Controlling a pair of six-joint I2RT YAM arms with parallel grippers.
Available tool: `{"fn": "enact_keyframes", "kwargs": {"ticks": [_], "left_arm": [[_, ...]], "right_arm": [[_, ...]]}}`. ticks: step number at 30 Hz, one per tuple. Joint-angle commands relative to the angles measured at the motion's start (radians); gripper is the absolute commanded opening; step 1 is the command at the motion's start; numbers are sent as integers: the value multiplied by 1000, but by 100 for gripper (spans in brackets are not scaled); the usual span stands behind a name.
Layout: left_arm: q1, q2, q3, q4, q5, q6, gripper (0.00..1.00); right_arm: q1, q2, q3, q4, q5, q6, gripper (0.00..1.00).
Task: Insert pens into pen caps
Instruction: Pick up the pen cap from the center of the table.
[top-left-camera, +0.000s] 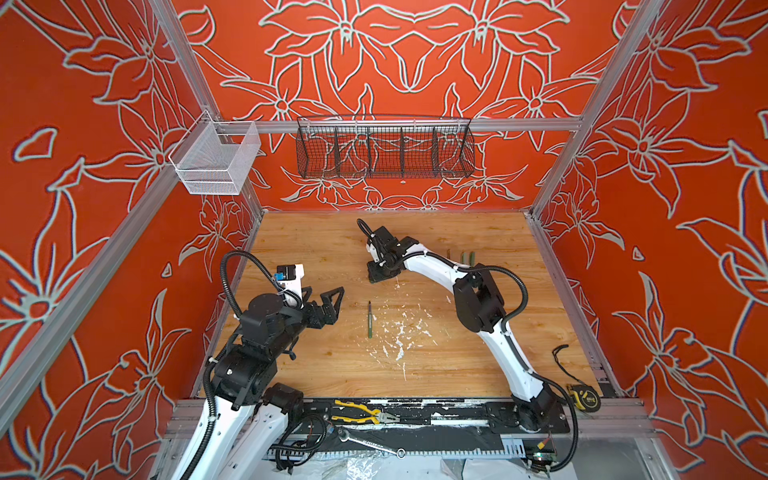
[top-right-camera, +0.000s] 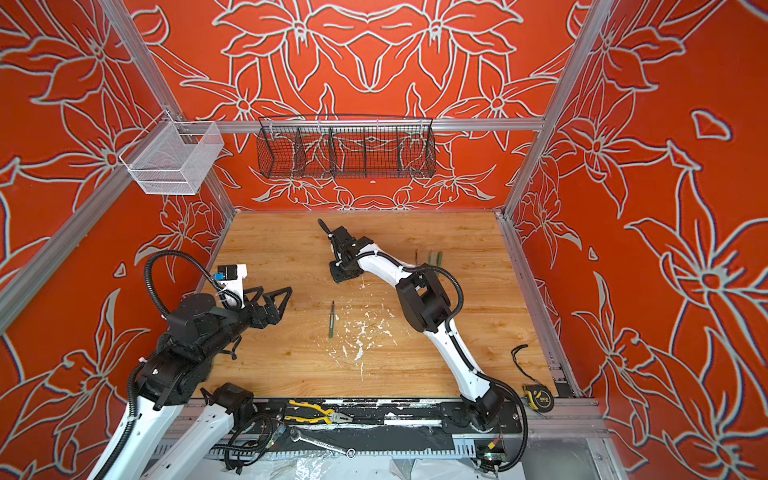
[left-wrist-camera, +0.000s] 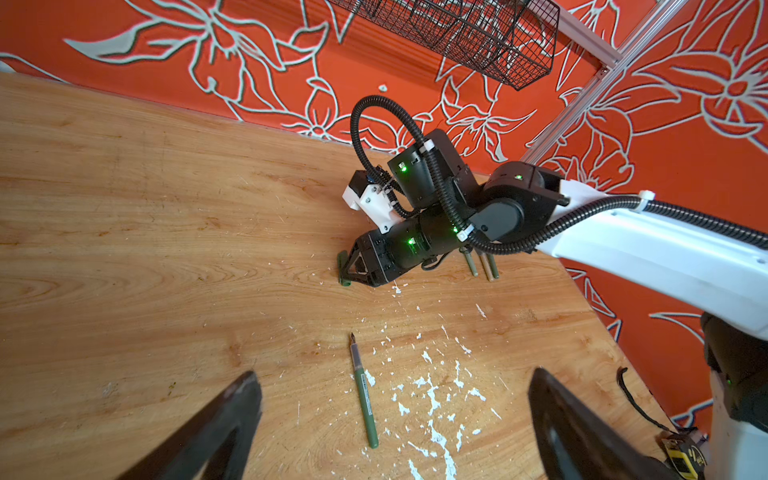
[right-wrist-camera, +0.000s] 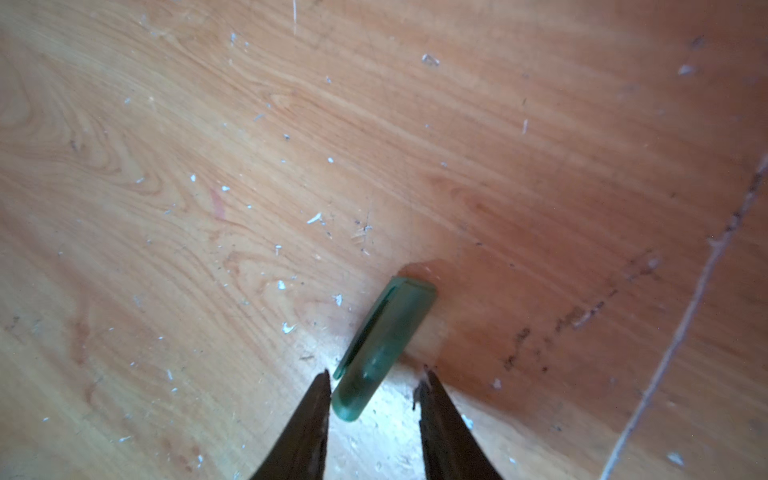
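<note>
Baskets are hanging from the frame rails in both top views: a white mesh basket (top-left-camera: 216, 162) at the left rail and a black wire basket (top-left-camera: 384, 151) with divided compartments along the back rail. Only the wall pattern is showing through their wires. On the worktop (top-left-camera: 311, 365) a green pen (top-left-camera: 369, 320) is lying alone near the middle, and three other pens (top-left-camera: 462, 257) are lying side by side beyond the right arm. The left pincer (top-left-camera: 322, 297) is hovering wide open beside the green pen, gripping nothing. The right pincer (top-left-camera: 380, 274) is pointing down farther back.

From the left wrist, the left pincer's fingers (left-wrist-camera: 232, 407) are standing far apart, the green pen lying untouched beyond them. A green cap (left-wrist-camera: 343, 270) is lying at the right pincer's tips.

From the right wrist, the right pincer is standing narrowly spread around one end of the green cap, which is lying flat on the worktop. One finger is touching or nearly touching it, the other standing clear.
</note>
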Motion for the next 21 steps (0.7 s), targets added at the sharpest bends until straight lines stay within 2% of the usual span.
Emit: {"fn": "enact_keyframes", "kwargs": {"ticks": [1, 16, 21], "left_arm": [[6, -12, 4, 28, 10, 0, 97], [6, -12, 2, 32, 12, 1, 97], [6, -12, 1, 34, 16, 0, 97]], "right_arm": [[10, 30, 45, -44, 2, 11, 37], [27, 49, 71, -108, 32, -14, 25], [32, 41, 51, -118, 45, -19, 17]]}}
